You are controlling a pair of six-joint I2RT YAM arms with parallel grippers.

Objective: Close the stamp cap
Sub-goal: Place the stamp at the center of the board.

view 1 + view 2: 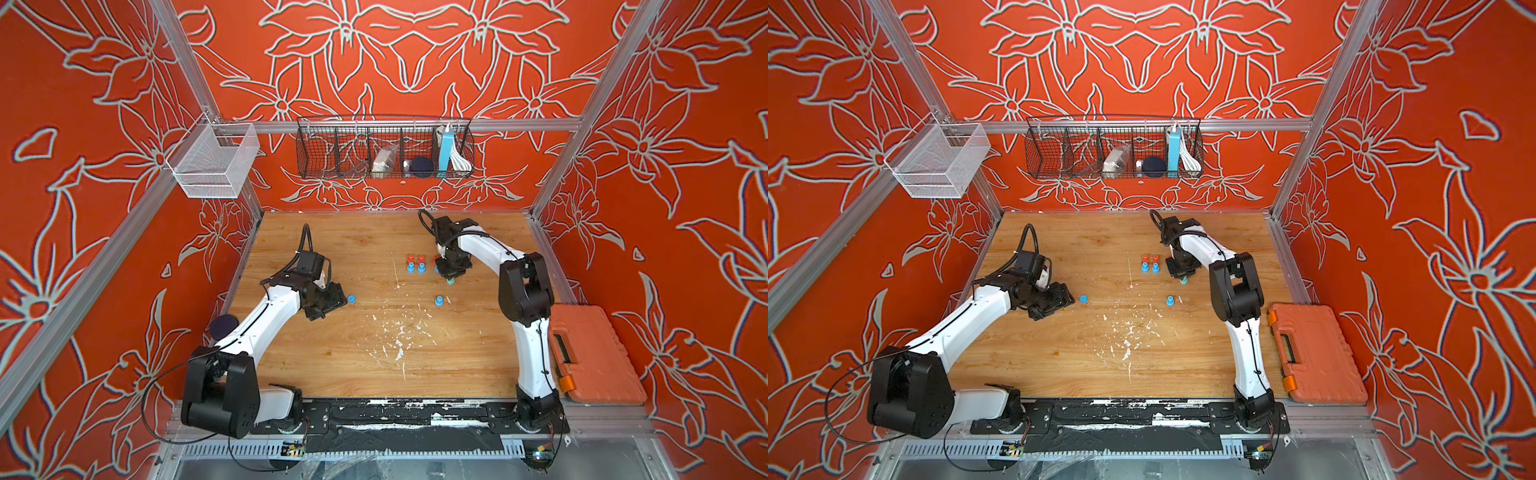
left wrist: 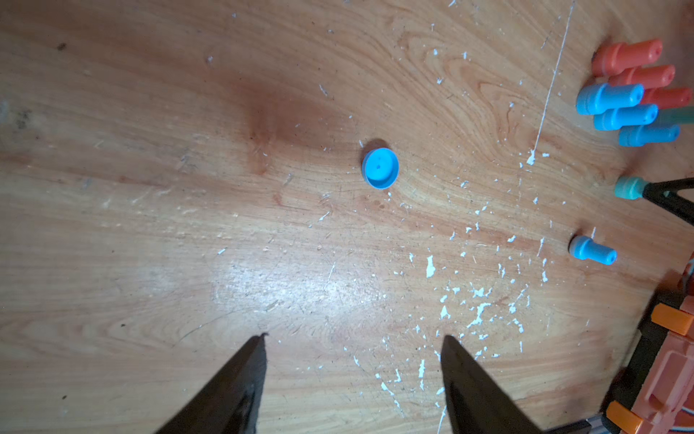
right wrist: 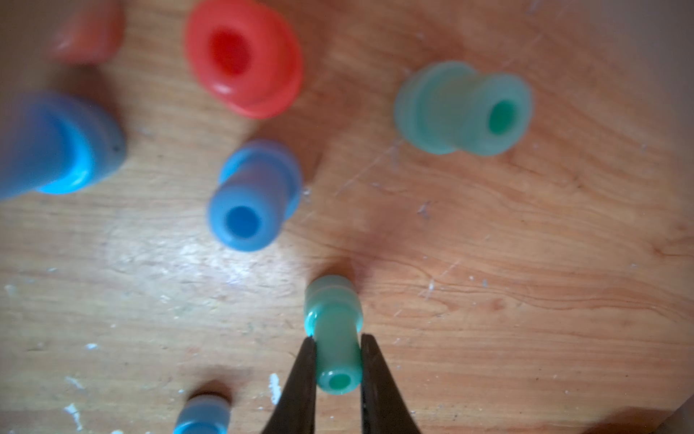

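Beside the grouped stamps (image 1: 411,268), your right gripper (image 3: 340,337) pinches the green stamp (image 3: 334,300) — hold it vertical; left gripper (image 2: 355,335) gapes empty.

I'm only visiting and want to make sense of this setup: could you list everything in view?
Red stamps: three, red, upright in the mid-table cluster.
Blue stamps: four, blue; three in that cluster, one alone nearer the front.
Loose green stamp: one, green, beside the cluster.
Gripped green stamp: one, green, held by the right tool.
Blue cap: one, blue, on the table ahead of the left tool.
Table: one, wooden, white-flecked.
Wire basket: one, black, back wall, partly filled.
Mesh basket: one, white, left rail.
Case: one, orange, right table edge.
Left tool: one, black, open, empty.
Right tool: one, black, shut on the gripped green stamp.
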